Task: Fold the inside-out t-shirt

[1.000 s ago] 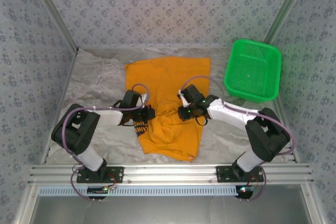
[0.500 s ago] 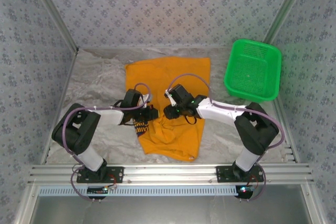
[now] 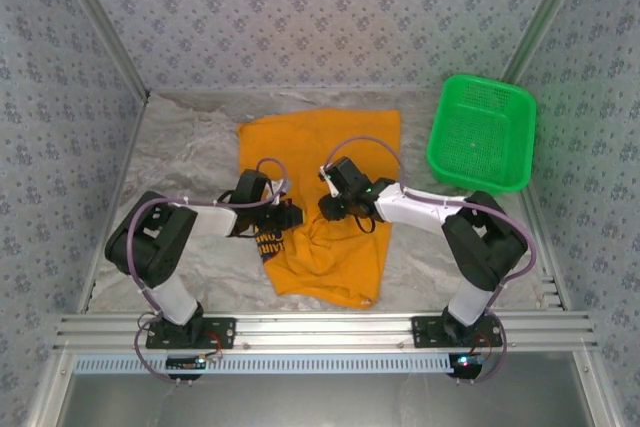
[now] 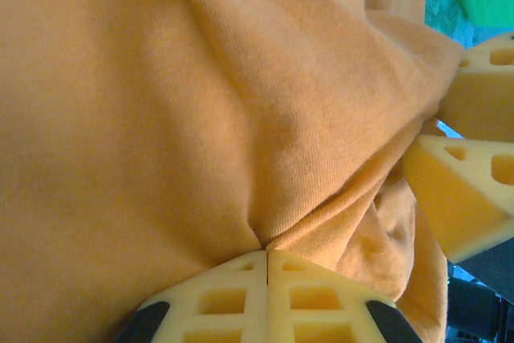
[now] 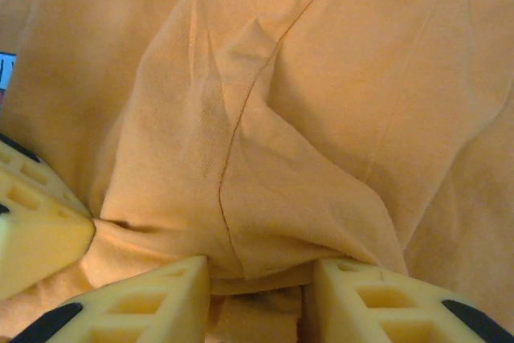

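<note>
On the crinkled white worktop, between the two arms, lay the t-shirt. It was orange-yellow, its far half spread flat and its near half rumpled, reaching almost to the worktop's near edge. Toward the far right corner, apart from the cloth, stood a green basket, upright. The left gripper had its jaws pressed together, pinching a fold of the t-shirt left of its middle, with creases fanning out from the pinch. The right gripper had its jaws partly apart, astride a raised ridge of cloth crossed by a stitched seam, its fingers resting against the fabric. The two grippers faced each other, near together, over the middle of the t-shirt.
</note>
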You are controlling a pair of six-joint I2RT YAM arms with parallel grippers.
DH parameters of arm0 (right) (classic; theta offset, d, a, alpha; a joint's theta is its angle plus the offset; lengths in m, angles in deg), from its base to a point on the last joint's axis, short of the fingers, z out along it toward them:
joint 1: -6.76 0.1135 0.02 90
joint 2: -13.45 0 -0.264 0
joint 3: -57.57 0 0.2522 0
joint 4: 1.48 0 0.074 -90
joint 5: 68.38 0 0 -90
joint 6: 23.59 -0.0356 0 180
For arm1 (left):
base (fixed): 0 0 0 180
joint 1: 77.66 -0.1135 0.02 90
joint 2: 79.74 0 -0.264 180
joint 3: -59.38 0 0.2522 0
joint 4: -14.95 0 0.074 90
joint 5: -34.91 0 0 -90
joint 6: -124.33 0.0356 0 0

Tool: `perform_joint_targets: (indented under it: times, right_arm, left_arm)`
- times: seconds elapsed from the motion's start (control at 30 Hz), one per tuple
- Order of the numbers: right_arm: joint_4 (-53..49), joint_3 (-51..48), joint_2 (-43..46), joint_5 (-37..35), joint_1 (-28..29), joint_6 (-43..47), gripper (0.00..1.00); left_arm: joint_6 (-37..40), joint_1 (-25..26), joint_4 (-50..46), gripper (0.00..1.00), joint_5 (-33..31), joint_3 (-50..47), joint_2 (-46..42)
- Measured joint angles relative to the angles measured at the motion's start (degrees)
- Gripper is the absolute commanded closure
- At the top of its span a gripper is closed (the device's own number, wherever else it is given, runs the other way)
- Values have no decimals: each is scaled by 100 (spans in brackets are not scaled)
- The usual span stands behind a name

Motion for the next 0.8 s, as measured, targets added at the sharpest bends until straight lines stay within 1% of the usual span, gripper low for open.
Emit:
perform_joint_targets:
  times: [0.3,0.33,0.4,0.43,0.47,0.53,0.63,0.7,0.77,0.8]
  right_arm:
    - [20,190,-282,330,109,1563,64]
    - [22,208,-308,334,144,1720,66]
    - [26,214,-334,319,186,1939,85]
    - [28,216,-345,299,197,2057,92]
    - [39,216,-358,264,201,2131,97]
    - [72,214,-376,162,201,2295,100]
    - [85,214,-363,149,155,2365,100]
    - [11,214,-293,400,79,2339,100]
    - [-109,214,-87,944,-92,2253,100]
    - [-173,219,22,1209,-186,2199,100]
  left_arm:
    - [-339,-44,514,100,271,-4,356]
    - [-376,-44,546,100,291,-4,376]
    - [-431,-46,605,100,308,-22,382]
    - [-446,-46,625,100,313,-31,382]
    - [-457,-46,643,100,310,-37,382]
    - [-468,-50,649,100,319,-55,382]
    - [-483,-90,658,100,330,-81,376]
    - [-483,-122,667,100,330,-118,343]
    - [-483,-160,664,100,332,-140,315]
    - [-483,-186,669,98,334,-140,304]
